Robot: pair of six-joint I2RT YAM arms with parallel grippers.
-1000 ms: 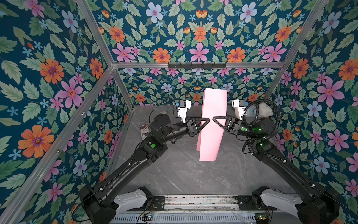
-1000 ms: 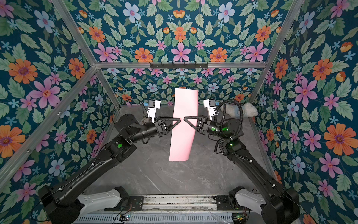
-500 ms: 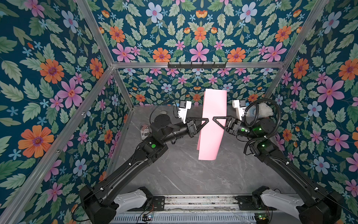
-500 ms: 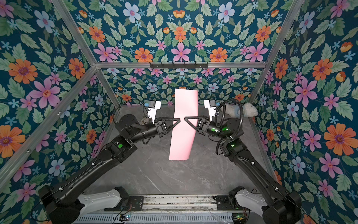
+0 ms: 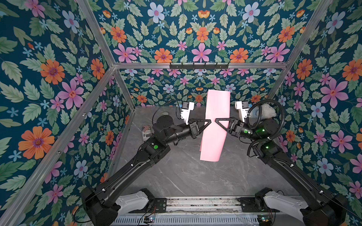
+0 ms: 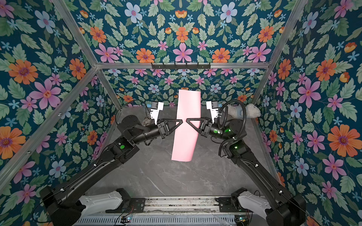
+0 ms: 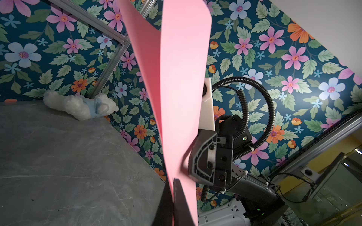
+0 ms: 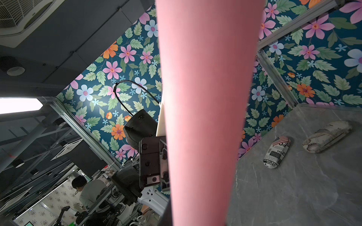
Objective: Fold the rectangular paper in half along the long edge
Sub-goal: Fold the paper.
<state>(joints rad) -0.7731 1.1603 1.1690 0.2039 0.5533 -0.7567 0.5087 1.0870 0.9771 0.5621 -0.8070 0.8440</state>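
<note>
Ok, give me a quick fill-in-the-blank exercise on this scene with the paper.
The rectangular paper is ____ in colour. The left end effector and right end effector grip it from ____ sides. The newspaper-print case lies on the robot's ____ side. Missing: pink; opposite; left.

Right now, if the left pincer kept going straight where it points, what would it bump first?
The left pincer is shut on the pink paper; just beyond it, probably the right pincer, tip facing tip.
</note>
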